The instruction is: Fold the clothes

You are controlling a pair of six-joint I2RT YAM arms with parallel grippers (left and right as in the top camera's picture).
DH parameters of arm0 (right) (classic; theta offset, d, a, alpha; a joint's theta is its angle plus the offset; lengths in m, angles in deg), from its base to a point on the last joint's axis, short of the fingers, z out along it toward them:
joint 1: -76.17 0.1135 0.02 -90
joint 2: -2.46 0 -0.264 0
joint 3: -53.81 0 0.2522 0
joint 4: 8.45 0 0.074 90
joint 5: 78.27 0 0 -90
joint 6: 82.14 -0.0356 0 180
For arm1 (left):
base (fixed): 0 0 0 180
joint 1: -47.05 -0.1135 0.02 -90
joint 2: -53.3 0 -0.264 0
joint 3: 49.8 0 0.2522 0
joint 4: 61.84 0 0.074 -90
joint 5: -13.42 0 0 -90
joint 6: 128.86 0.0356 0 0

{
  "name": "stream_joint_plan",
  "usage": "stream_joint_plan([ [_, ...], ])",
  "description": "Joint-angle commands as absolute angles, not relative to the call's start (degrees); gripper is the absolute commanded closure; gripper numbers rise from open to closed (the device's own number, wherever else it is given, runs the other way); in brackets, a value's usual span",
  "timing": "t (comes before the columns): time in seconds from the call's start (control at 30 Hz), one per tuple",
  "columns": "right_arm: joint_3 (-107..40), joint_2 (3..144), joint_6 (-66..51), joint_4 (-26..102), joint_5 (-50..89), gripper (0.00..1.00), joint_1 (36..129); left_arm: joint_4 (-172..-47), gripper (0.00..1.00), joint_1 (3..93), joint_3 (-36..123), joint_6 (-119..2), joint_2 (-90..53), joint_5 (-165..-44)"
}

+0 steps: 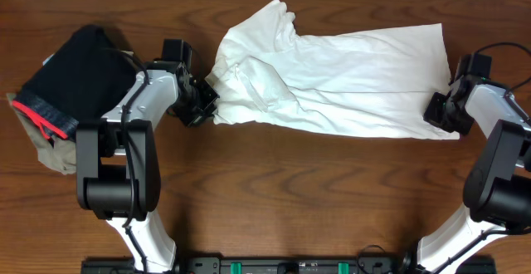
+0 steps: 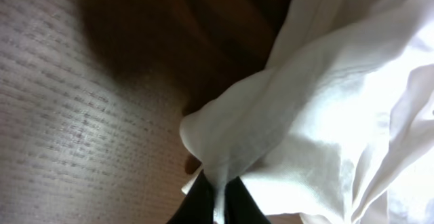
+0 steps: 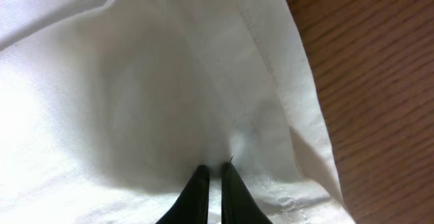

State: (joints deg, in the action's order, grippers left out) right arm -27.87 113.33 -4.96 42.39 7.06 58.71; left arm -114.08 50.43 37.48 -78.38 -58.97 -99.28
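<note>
white t-shirt on wood, left fingers, right fingers pinching it

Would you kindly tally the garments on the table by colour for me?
white T-shirt: 1
black garment: 1
tan garment: 1
Total: 3

Left arm, right arm: white shells, black joints, black cables; left pincer, right pincer black.
</note>
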Motion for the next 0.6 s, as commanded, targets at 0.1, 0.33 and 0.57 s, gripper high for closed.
stream_joint_plan([
  [0.1, -26.01, 116.89, -4.94, 43.77, 7.04, 0.92, 58.93, -114.04, 0.94, 49.18, 37.35, -73.53, -59.71, -99.74],
  [0.33, -26.01, 116.89, -4.94, 43.70, 7.01, 0.92, 58.93, -114.11, 0.94, 47.69, 40.78, -62.43, -57.31, -93.24],
  [0.57, -26.01, 116.89, -4.96, 43.42, 7.01, 0.92, 58.93, -115.48, 0.94, 47.61, 40.82, -56.18, -53.46, -79.72],
])
